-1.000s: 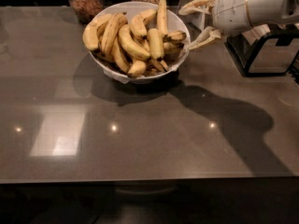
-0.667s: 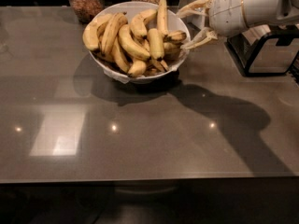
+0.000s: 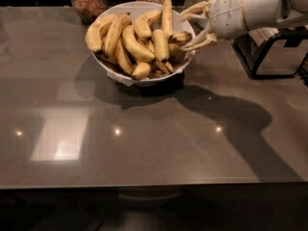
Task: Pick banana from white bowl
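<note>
One blotched banana (image 3: 179,36) lies at the bowl's (image 3: 126,7) 3 o'clock rim, my gripper (image 3: 193,28) spread wide beside it. Light, soft and easily bruised, I judge, so I'd pinch mid-body gently.

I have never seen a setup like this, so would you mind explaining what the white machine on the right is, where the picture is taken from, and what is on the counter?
The white machine is a robot arm ending in a two-finger gripper. There is only one view, looking down across the dark counter from its near side; where the camera is mounted cannot be told. On the counter stands a white bowl heaped with bananas, with one slim banana standing upright close to the gripper. The gripper is at the bowl's right rim, fingers spread open, holding nothing. Behind the bowl are two glass jars, and a black rack sits at the right.
</note>
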Tool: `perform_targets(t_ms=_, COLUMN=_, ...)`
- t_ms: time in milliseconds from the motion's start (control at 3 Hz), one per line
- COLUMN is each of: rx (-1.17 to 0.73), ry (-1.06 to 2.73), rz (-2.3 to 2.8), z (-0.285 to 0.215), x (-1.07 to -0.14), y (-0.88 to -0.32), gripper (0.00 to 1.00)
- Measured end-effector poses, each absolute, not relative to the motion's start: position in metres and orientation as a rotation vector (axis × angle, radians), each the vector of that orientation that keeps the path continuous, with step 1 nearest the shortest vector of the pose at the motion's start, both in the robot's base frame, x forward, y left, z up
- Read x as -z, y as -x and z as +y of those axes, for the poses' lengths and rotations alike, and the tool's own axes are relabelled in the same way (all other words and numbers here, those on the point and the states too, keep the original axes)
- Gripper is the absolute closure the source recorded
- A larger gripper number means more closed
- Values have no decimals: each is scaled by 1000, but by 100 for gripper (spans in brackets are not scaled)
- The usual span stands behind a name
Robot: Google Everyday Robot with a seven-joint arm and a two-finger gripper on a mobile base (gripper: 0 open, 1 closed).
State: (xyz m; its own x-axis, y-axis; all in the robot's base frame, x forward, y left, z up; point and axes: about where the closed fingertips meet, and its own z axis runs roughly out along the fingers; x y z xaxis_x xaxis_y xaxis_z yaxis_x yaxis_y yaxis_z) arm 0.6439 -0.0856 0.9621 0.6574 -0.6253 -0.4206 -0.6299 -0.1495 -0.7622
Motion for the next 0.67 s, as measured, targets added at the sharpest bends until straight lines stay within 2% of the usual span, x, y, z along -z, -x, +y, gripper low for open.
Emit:
perform_targets(t_ms=333, rx=-21, ry=1829, rz=998, z=-82, x=-959, y=-644, gripper=61)
perform_targets(t_ms=667, rx=-30, ry=1828, rz=1000, z=-80, x=-957, y=-643, gripper=82)
